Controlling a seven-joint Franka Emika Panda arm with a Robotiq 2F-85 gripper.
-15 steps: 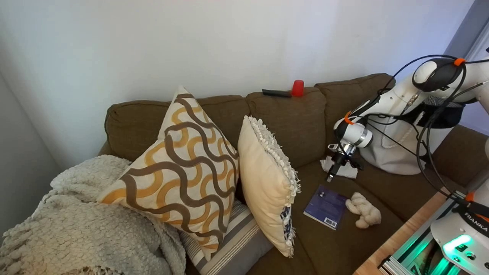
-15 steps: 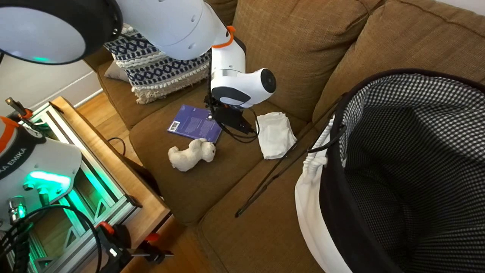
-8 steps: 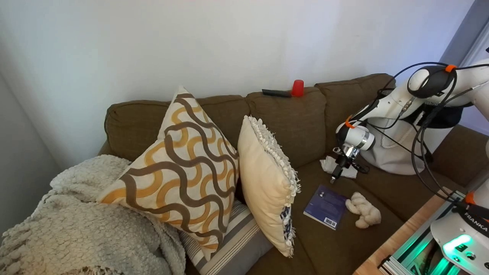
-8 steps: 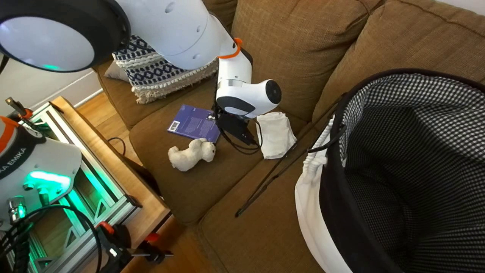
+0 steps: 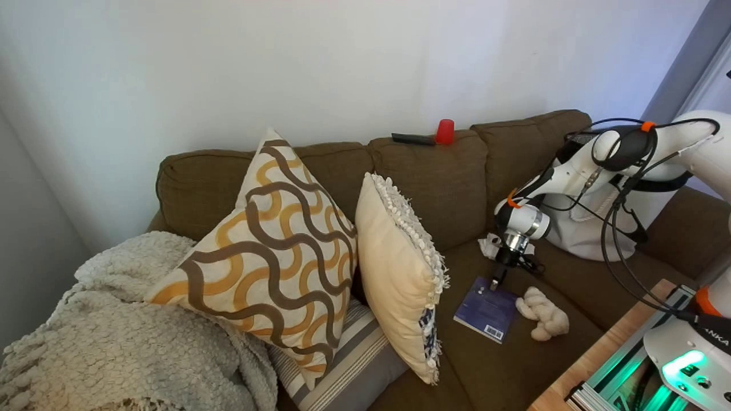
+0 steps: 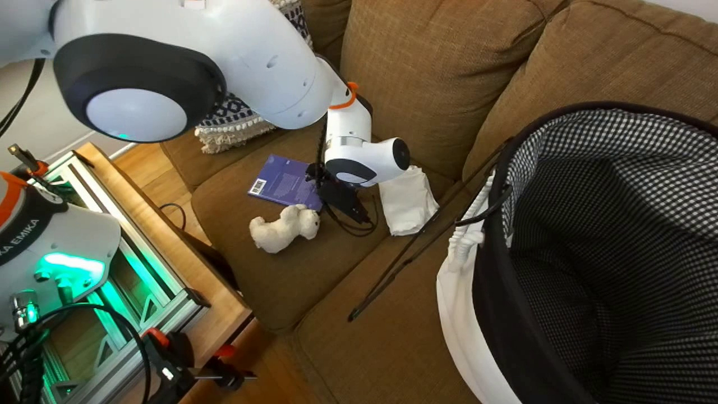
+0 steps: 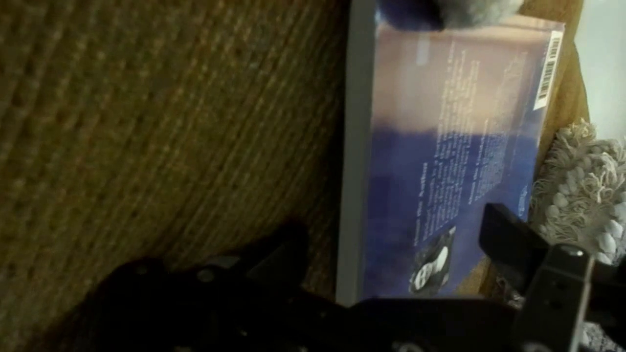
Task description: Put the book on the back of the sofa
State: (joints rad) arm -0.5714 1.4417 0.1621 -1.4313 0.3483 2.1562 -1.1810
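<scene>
The book [image 5: 485, 314] is purple with a white barcode and lies flat on the sofa seat in both exterior views [image 6: 280, 180]. My gripper [image 5: 494, 283] is low at the book's edge nearest the sofa back. In the wrist view my gripper [image 7: 391, 232] is open. One finger is beside the book's pale page edge, close to the cushion, and the other is over the cover of the book [image 7: 401, 181]. Nothing is held; contact cannot be told. The sofa back [image 5: 428, 191] is brown and also shows in an exterior view [image 6: 432, 67].
A white plush toy [image 5: 542, 314] lies beside the book. A white cloth [image 6: 408, 199] lies near the gripper. A fringed pillow [image 5: 394, 274] stands by the book. A red cup [image 5: 445, 132] and a dark object [image 5: 412, 139] rest on the sofa back. A large basket [image 6: 505, 292] stands on the seat.
My gripper has moved down toward the book's edge nearest the sofa back. The arm has lowered with it. The book has not visibly moved.
</scene>
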